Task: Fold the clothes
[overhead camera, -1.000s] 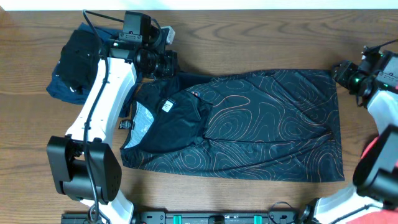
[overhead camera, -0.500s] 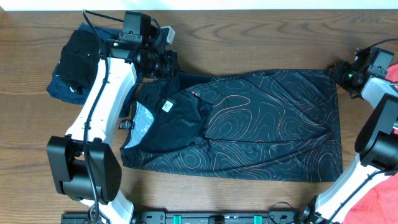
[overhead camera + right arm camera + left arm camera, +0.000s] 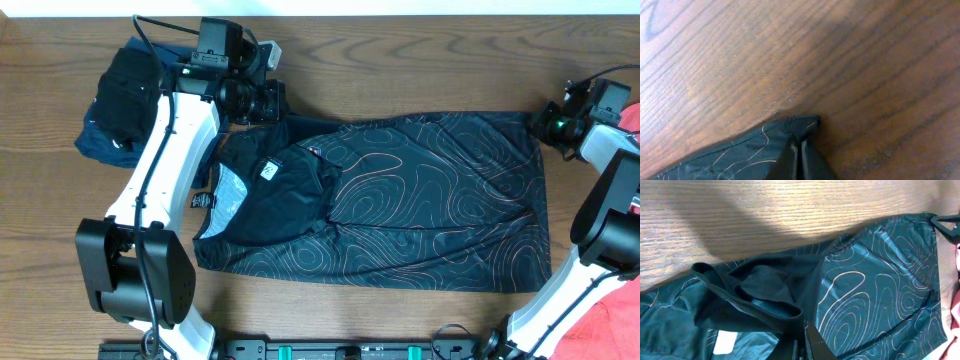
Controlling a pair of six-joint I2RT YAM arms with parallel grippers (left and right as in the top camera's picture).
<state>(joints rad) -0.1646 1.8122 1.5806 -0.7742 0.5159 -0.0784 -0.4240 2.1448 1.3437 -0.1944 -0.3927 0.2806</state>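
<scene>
1. There it goes: the right gripper [image 3: 546, 124] has just snapped closed. A second ago its jaws stood apart beside the black sports shirt [image 3: 420, 200]. Now they are clamped on the shirt's hem corner, on the far edge.
2. The right wrist view confirms it. The fingers are pressed together, with the tip of that corner pinched between them.
3. Nothing is new on the other side. The left gripper [image 3: 804, 334] stays clenched on a bunched fold at the shirt's collar end, also on the far edge.
4. The shirt itself has not shifted. It lies spread flat on the table [image 3: 400, 60], collar end left and hem right, stretched between the two grips.
5. So you now hold both ends of the far edge. My read is that you're set to lift it and carry it over toward the near edge.
6. One caution: the right pinch looks thin, and I can't tell whether it caught both layers of cloth.
7. The stack of dark folded clothes [image 3: 120, 100] sits just left of the shirt's collar end. A coral-red garment [image 3: 605, 325] lies beyond its hem.
</scene>
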